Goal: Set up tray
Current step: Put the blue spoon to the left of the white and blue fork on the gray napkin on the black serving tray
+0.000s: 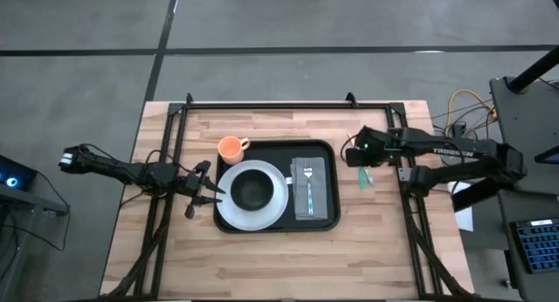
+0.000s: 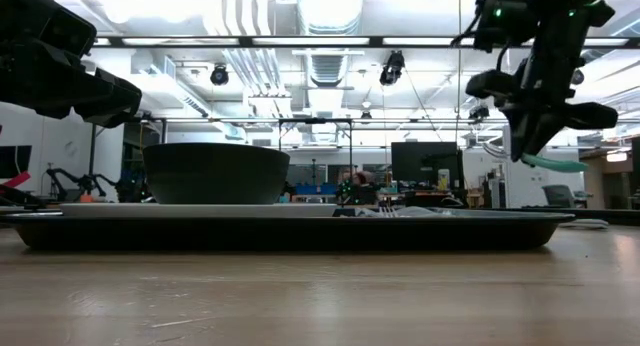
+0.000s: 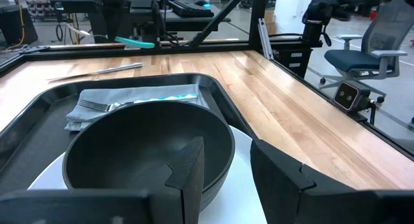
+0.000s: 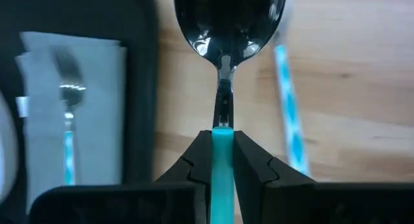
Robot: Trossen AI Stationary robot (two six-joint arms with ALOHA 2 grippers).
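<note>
the black tray (image 1: 330, 187) sat at the centre of the wooden bench (image 1: 288, 258) in the high view, its long sides running left to right. a white plate (image 1: 229, 208) lay on its left half, reaching the tray's left rim, with a black bowl (image 1: 252, 191) on top of it. a grey napkin (image 1: 318, 197) lay on the tray's right half, and a fork (image 1: 308, 185) with a teal handle rested along it. an orange cup (image 1: 230, 148) stood on the bench just above the tray's upper left corner.

the right pincer (image 1: 361, 160), to the right of the tray's upper right corner, was clamped on the teal handle of a spoon (image 4: 226, 30); the right wrist view showed both fingers pressed against the handle and the shiny bowl of the spoon held above bare wood beside the tray's edge. a knife (image 4: 288, 107) with a teal handle lay on the bench near the spoon. in the low view the spoon hung clear of the bench at the upper right of the frame.

the left pincer (image 1: 203, 190) hovered at the tray's left edge, its fingers (image 3: 187, 172) spread apart with nothing between them, just beside the plate and bowl.
</note>
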